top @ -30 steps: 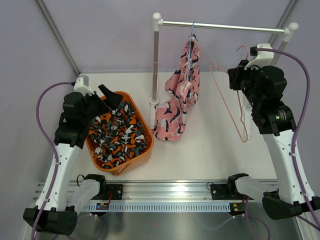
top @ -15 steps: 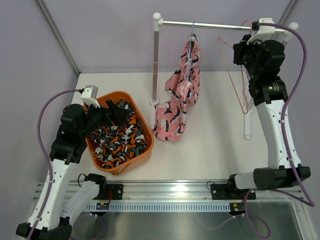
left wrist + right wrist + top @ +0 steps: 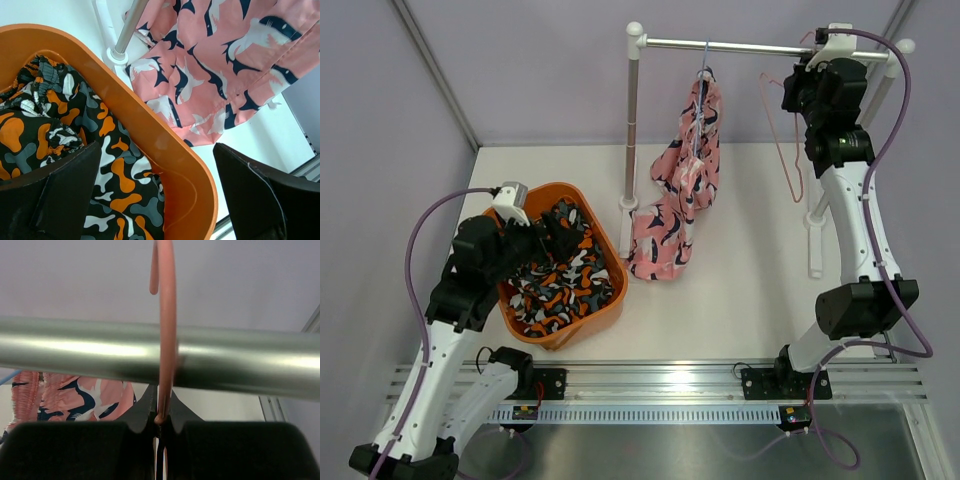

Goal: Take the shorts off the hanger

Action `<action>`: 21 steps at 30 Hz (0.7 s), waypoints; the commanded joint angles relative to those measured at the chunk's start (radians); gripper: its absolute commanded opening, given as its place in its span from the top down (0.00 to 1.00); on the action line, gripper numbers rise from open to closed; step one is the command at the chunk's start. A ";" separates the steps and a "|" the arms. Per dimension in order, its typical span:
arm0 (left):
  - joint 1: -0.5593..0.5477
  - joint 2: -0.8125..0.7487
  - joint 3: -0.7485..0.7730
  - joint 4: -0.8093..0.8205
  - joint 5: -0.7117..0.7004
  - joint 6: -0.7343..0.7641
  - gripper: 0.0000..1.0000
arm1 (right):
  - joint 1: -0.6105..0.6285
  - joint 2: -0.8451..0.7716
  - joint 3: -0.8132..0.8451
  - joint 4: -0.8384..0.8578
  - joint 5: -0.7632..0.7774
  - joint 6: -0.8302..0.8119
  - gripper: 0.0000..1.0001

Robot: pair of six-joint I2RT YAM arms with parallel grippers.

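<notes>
White table (image 3: 750,290). Orange basket (image 3: 563,335) sits on the left side, near the front edge. Clothes rack (image 3: 632,130) stands at the back, both feet on the table. Bottom of the pink shorts (image 3: 665,235) rests on the table, just beside the rack's left foot.

Matt pink cloth shorts (image 3: 670,215), glossy plastic basket (image 3: 170,150), polished metal rail (image 3: 75,347), smooth pink hanger (image 3: 166,315)

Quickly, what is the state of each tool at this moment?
Left tool: open, holding nothing, over the orange plastic basket.
Right tool: closed on the thin pink wire hanger.
</notes>
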 commanded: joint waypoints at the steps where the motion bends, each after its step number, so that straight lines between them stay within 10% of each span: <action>1: -0.005 -0.006 -0.029 0.045 -0.005 0.025 0.01 | -0.011 0.020 0.044 0.048 0.050 0.032 1.00; 11: -0.005 -0.013 -0.054 0.048 0.006 0.025 0.01 | -0.011 -0.055 -0.131 0.091 0.136 0.084 0.98; 21: -0.005 -0.030 -0.061 0.043 -0.008 0.028 0.01 | -0.013 -0.114 -0.156 0.068 0.136 0.142 0.65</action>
